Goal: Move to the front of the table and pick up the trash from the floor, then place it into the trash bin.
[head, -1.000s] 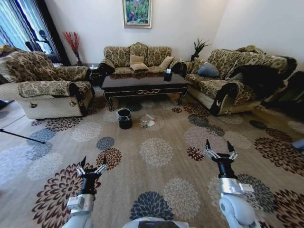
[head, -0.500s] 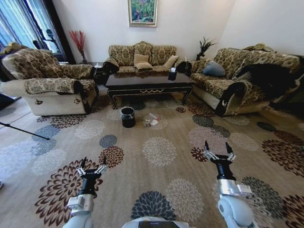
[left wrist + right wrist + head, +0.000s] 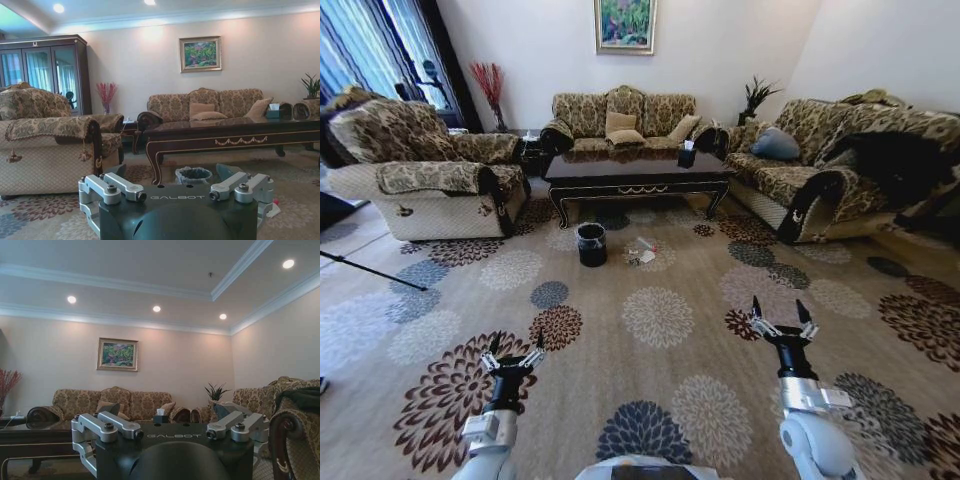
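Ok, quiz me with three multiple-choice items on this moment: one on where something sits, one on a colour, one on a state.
1. Where is the trash bin?
A. on the table
B. on the floor in front of the table
C. beside the right sofa

2. What colour is the bin?
A. white
B. red
C. black

3. How are the left tool and right tool?
A. both open and empty
B. left shut on a bottle
C. both shut on paper

Answers: B, the bin stands on the carpet near the trash; C, its wall is black; A, each tool's fingers are spread with nothing between them.
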